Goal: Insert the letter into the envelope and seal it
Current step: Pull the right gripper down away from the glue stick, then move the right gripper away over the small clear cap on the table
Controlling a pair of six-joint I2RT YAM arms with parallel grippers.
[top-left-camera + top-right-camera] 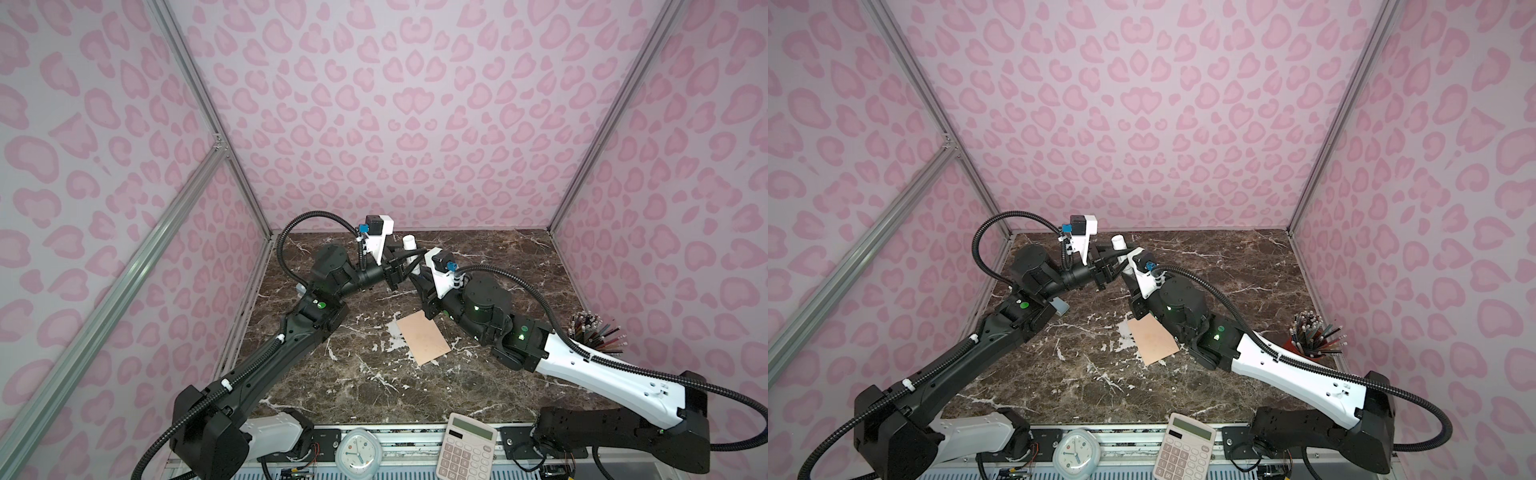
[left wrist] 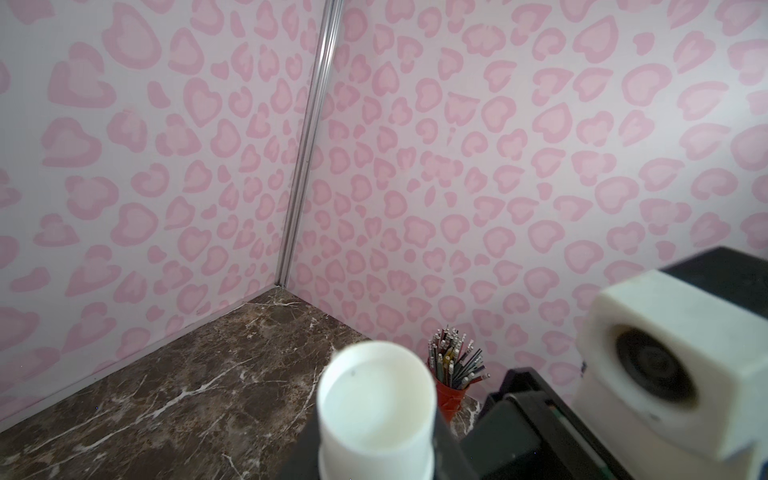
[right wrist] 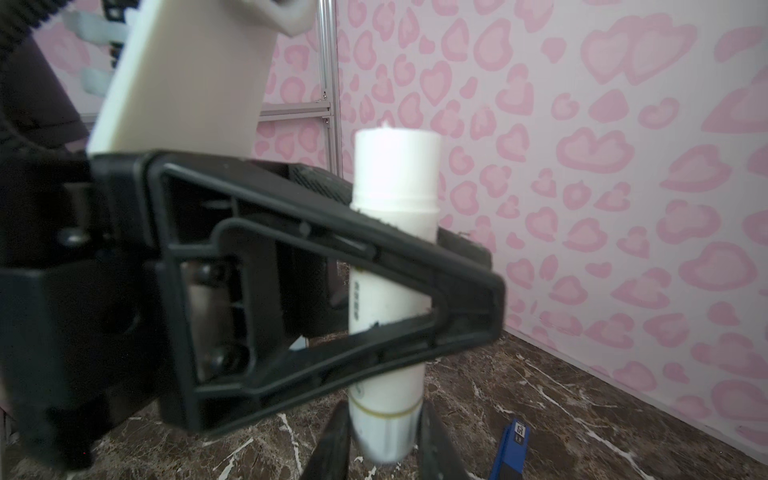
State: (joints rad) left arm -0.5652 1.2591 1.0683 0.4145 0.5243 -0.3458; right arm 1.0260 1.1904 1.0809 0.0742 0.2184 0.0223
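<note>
The right arm (image 1: 1183,318) hides one corner of the envelope (image 1: 1150,343).

Envelope (image 1: 424,338) lying flat on table (image 1: 498,270). Tube (image 1: 409,242) hanging above table, behind envelope. Pencil cup (image 1: 1312,338) standing right of envelope. Calculator (image 1: 467,451) lying before envelope; clock (image 1: 356,455) sitting before envelope too, seemingly off table.

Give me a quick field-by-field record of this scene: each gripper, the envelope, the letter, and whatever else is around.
left gripper: shut on the white tube at its middle, holding it upright
right gripper: fingers flank the tube's lower end; grip unclear
envelope: flat on the marble table, no gripper touching it
letter: not visible
other items: pencil cup, calculator, clock
</note>
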